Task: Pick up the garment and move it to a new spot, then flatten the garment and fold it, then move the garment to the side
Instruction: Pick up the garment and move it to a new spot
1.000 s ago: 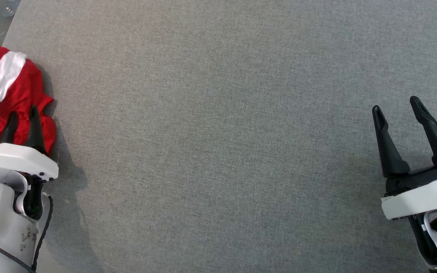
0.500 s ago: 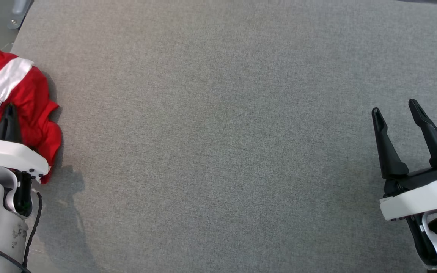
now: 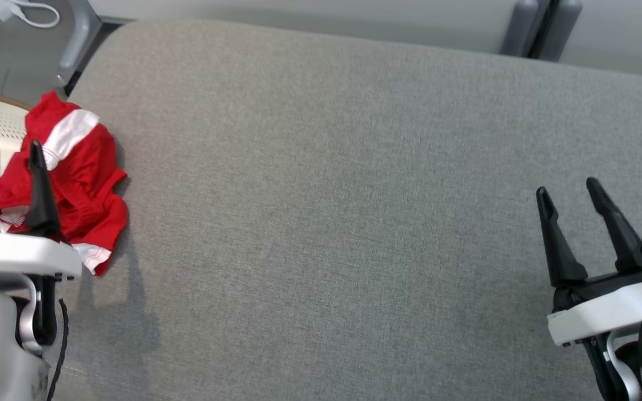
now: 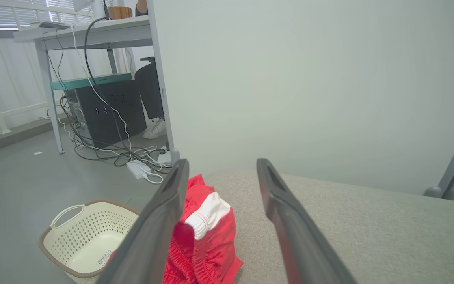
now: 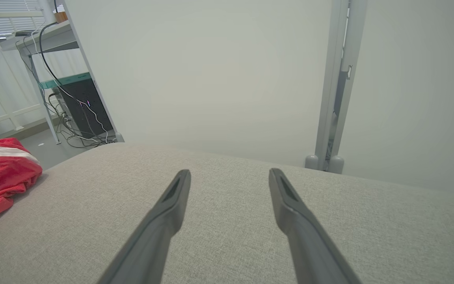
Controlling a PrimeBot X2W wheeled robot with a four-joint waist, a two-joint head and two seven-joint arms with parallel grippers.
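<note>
The garment [image 3: 81, 184] is a pair of red shorts with white side stripes, lying crumpled at the left edge of the grey padded table [image 3: 326, 195]. My left gripper [image 3: 11, 156] hovers over its left part with the jaws open and nothing between them. In the left wrist view the garment [image 4: 211, 232] lies below the left gripper [image 4: 222, 161], partly hidden by the left finger. My right gripper [image 3: 566, 187] stands open over bare table at the far right. In the right wrist view the right gripper [image 5: 230, 171] is empty and the garment [image 5: 2, 173] lies far left.
A cream perforated basket [image 4: 81, 232] stands on the floor just past the table's left edge, beside the garment. Behind it are a desk, a computer case [image 4: 101, 110], loose cables and a person's leg. Grey posts [image 3: 538, 28] rise behind the table's far edge.
The head view has shifted, so the table's far edge and the basket now show. My left gripper shut on the garment half a second ago and now stands open above it. The right gripper stayed open.
</note>
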